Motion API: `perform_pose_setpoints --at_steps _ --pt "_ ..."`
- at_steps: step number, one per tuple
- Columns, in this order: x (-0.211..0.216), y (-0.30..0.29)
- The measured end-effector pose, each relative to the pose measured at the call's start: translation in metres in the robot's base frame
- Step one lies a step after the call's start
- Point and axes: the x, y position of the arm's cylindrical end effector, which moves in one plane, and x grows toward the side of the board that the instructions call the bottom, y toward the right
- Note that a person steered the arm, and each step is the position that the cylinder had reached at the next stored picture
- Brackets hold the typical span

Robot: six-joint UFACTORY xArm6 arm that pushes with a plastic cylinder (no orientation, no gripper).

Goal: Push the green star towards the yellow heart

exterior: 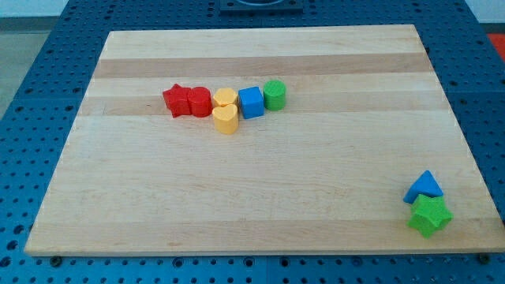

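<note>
The green star lies near the board's bottom right corner, touching a blue triangle just above it. The yellow heart sits far off in the upper middle of the board, in a cluster of blocks. My tip does not show in the camera view.
The cluster holds a red star, a red block, a yellow block just above the heart, a blue cube and a green cylinder. The wooden board lies on a blue perforated table; its right edge is close to the green star.
</note>
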Motion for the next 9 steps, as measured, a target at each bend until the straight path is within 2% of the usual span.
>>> perform_pose_setpoints --at_steps 1,2,4,6,9 --pt "0.001 -0.014" --pt "0.001 -0.072" --pt "-0.001 -0.099" --pt "-0.032 -0.147" --pt "-0.053 -0.215"
